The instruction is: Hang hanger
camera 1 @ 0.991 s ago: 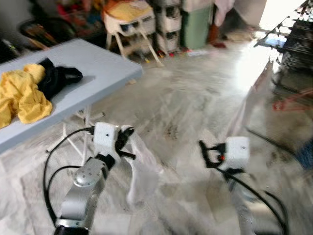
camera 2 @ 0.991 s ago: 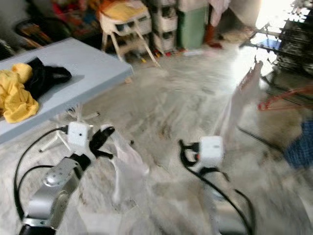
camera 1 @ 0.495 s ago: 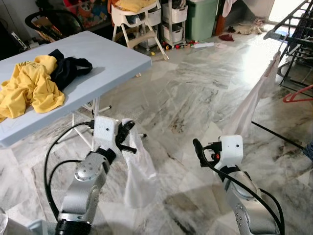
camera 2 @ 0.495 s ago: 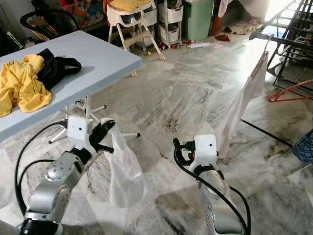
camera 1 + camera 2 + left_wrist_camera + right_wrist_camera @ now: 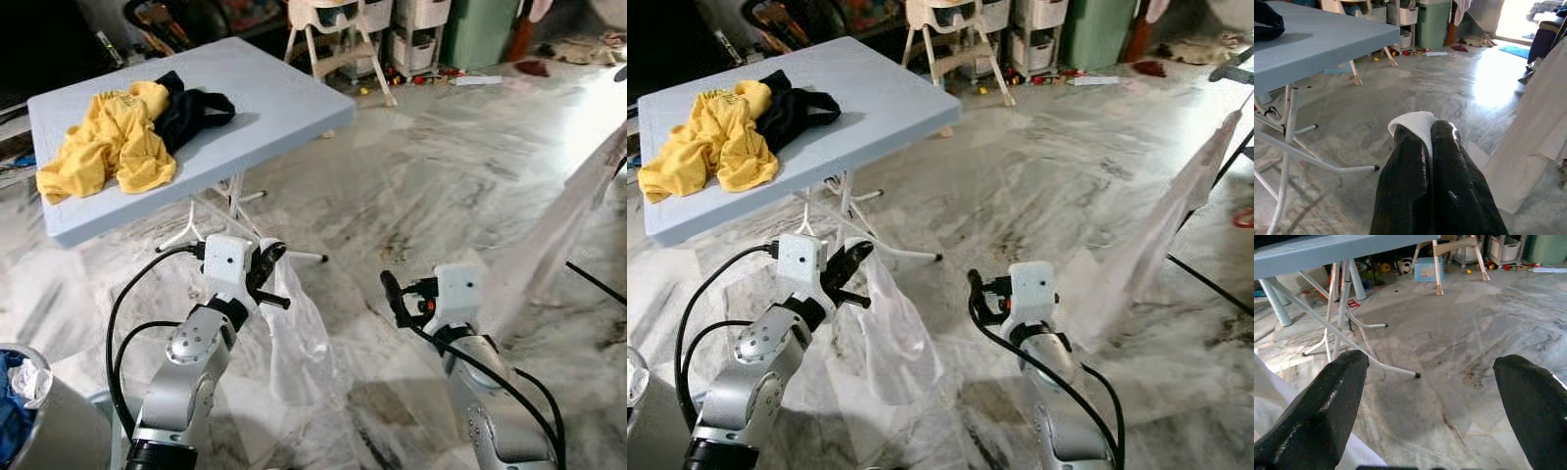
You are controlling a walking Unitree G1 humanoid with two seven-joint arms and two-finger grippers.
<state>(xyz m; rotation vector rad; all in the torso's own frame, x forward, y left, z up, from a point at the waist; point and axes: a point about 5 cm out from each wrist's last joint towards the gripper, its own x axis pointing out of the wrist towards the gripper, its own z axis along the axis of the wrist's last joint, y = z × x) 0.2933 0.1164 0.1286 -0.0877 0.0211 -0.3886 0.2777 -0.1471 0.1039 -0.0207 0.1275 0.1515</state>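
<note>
My left gripper (image 5: pixel 266 270) is held low in front of me, shut on the top of a white garment (image 5: pixel 300 343) that hangs limp from it toward the marble floor. In the left wrist view the two black fingers (image 5: pixel 1430 186) press together with a fold of white cloth (image 5: pixel 1414 125) pinched at their tips. I cannot make out a hanger in the cloth. My right gripper (image 5: pixel 391 292) hovers to the right of the garment, apart from it, open and empty. Its fingers (image 5: pixel 1327 406) stand wide apart.
A blue-grey folding table (image 5: pixel 284 98) stands ahead on the left, with a yellow shirt (image 5: pixel 113 137) and a black garment (image 5: pixel 194 110) on it. Another white garment (image 5: pixel 568 225) hangs at the right edge. A grey bin (image 5: pixel 54 436) is near left. A high chair (image 5: pixel 338 29) and boxes line the back.
The camera has swung to the left, so the table sits more centrally and the bin has come into sight. My left gripper keeps its hold on the white garment; the right stays open.
</note>
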